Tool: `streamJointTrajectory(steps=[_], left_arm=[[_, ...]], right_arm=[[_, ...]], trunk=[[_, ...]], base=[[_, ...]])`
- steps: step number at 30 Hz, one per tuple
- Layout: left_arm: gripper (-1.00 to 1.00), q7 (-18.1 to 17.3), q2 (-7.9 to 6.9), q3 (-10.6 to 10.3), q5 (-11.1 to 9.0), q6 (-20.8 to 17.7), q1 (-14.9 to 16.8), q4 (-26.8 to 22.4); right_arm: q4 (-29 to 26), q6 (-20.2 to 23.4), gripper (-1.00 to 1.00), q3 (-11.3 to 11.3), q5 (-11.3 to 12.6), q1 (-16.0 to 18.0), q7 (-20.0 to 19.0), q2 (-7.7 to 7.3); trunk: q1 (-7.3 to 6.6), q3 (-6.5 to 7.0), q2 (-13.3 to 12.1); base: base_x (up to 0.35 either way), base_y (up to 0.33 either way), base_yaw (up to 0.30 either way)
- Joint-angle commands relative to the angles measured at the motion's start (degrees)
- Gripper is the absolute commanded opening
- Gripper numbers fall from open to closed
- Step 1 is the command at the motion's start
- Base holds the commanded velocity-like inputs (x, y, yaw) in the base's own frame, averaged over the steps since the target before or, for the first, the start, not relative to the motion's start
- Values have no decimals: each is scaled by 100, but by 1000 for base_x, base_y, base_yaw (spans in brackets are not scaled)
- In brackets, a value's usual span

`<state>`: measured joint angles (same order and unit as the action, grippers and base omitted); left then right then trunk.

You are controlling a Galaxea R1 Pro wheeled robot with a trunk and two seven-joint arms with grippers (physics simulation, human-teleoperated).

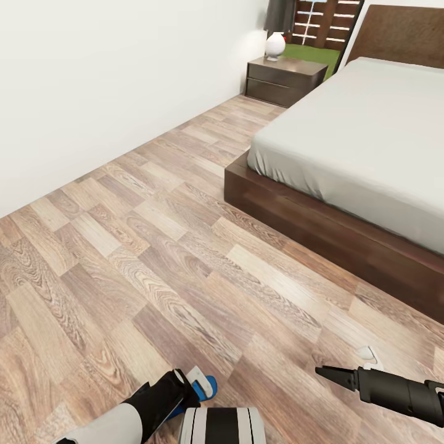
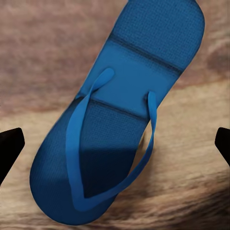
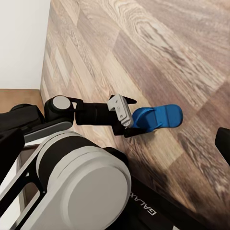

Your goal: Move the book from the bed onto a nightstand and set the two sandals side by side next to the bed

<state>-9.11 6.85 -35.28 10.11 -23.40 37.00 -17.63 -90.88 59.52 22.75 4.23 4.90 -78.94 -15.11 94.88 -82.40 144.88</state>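
Left wrist view: whole sandal point(image 2: 115, 120), straps up.

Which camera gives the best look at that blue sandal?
The left wrist view: the sandal lies there large, straps and sole plain. The right wrist view shows it small beside the left gripper; the head view shows just a blue edge behind the arm.

Head camera looks down across floor point(image 1: 154, 246) toward bed point(image 1: 345, 154); wrist cameras — left close, right farther — share the sandal point(image 2: 120, 120).
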Motion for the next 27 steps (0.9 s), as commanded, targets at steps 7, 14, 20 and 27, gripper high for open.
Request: streamJointTrajectory(steps=[7,14,20,27], left_arm=[[100,-36,0,-46,61,-25,1,-12],[100,-38,1,-65,61,-32,1,-8],[100,-39,1,-83,61,-33,1,-5],[100,-37,1,-90,61,-33,1,-4]], right_arm=[[0,48,100,2,16,2,0,-4],[0,48,100,2,16,2,0,-3],[0,48,100,-2,16,2,1,-1],[0,48,100,-4,16,2,0,-1]], trunk=[[-1,-4,1],[-1,-4,1],[-1,-4,1],[-1,-4,1]], base=[[0,0,0],[0,0,0],[0,0,0],[0,0,0]])
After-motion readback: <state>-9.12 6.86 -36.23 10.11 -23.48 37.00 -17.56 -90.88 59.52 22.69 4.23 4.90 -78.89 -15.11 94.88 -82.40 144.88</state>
